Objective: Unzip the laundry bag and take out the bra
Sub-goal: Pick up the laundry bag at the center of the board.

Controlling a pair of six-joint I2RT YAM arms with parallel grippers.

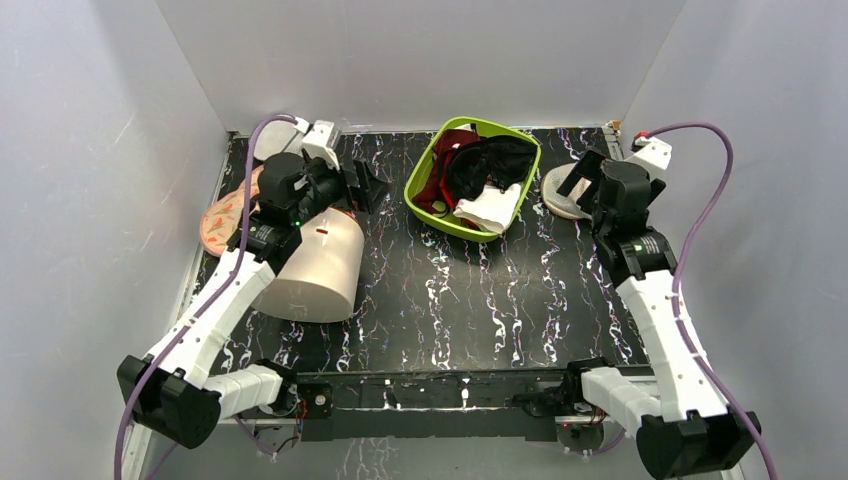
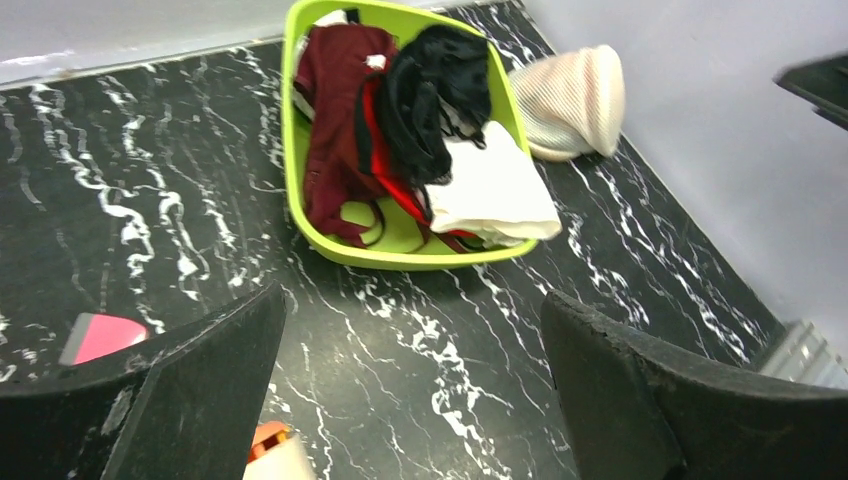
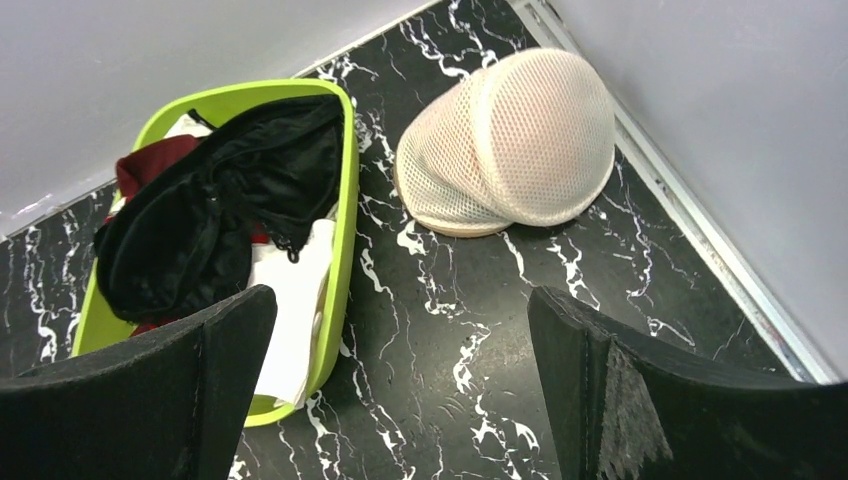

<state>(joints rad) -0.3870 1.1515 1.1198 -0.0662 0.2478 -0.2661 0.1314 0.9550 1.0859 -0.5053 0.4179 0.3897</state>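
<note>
Black marbled table — left gripper and right gripper both spread, empty — laundry bag lies loose by the wall, so a one-sided pinch may just shove it.

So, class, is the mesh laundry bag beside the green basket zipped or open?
Shut, it seems: the laundry bag forms a closed dome, no gap along its visible rim, nothing spilling out.

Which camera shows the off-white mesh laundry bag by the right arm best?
Right wrist: the laundry bag lies whole and close, mesh clear. Left wrist shows it smaller, past the green basket; the top view has the right hand covering part.
</note>
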